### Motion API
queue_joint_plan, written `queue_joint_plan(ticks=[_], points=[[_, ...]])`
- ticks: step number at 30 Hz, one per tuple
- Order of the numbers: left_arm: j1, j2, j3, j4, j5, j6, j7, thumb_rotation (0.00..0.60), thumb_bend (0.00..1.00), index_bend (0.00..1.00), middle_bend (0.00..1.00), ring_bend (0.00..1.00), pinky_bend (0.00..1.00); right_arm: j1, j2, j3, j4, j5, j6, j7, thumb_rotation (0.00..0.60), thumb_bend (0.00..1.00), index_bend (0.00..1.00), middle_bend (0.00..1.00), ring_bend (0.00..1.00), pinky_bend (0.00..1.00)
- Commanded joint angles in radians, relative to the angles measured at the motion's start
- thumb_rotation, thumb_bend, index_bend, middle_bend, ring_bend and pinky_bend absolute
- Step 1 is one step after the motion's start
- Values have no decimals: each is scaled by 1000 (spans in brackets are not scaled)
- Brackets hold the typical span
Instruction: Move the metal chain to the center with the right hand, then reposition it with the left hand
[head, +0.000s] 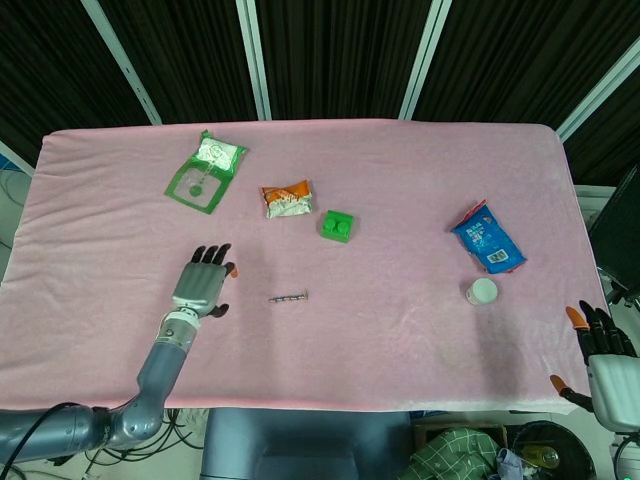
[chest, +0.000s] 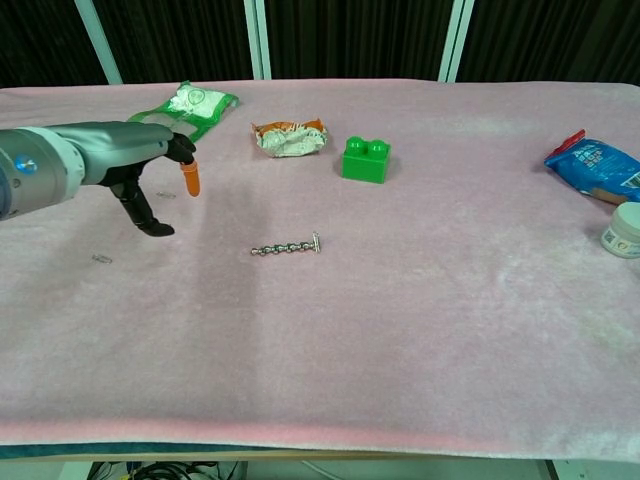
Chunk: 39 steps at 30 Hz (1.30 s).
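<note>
head view: pink cloth (head: 400, 200) covers table; dark curtains (head: 330, 50) behind

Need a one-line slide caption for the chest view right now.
Left hand, open, hovers left of the metal chain lying mid-table on the pink cloth.

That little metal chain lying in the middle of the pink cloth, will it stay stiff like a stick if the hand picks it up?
Probably not. The short silver metal chain looks made of separate links, so it would likely droop from wherever it is pinched. It lies flat and thin on the soft pink cloth, so the fingers may struggle to get under it. Pushed, it would probably bend or bunch rather than roll.
</note>
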Motion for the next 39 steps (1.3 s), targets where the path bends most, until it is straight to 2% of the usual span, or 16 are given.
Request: queue_joint_plan(ticks=[1,11,15,19,28,34,39], points=[[-63,-13,-20,55,-76,-94,6,600,220,359,28,0,0,-2,-3,4,-2,3,-2,-8,600,88,12,0,0,179],[-184,-27,14,179,-167,-241,7,600,217,392,32,0,0,-9,-8,20,1,18,-4,-16,600,88,12,0,0,179],[-203,-69,42,223,-146,-218,-10,600,219,410,33,0,0,-11,-9,24,2,17,-3,-13,600,89,12,0,0,179],[-211,-105,47,258,-130,-213,-48,600,226,442,41,0,0,-13,-8,28,4,19,-4,-9,600,92,12,0,0,179],[-215,-192,79,311,-53,-102,-84,600,259,463,51,0,0,-19,-2,36,5,21,-2,12,600,109,12,0,0,179],[-207,-250,88,318,-29,-41,-104,600,256,466,53,0,0,-22,-1,42,6,22,-1,15,600,110,12,0,0,179],[-213,-271,88,308,-30,-18,-92,600,255,507,70,0,0,-24,1,46,6,29,-6,17,600,110,12,0,0,179]])
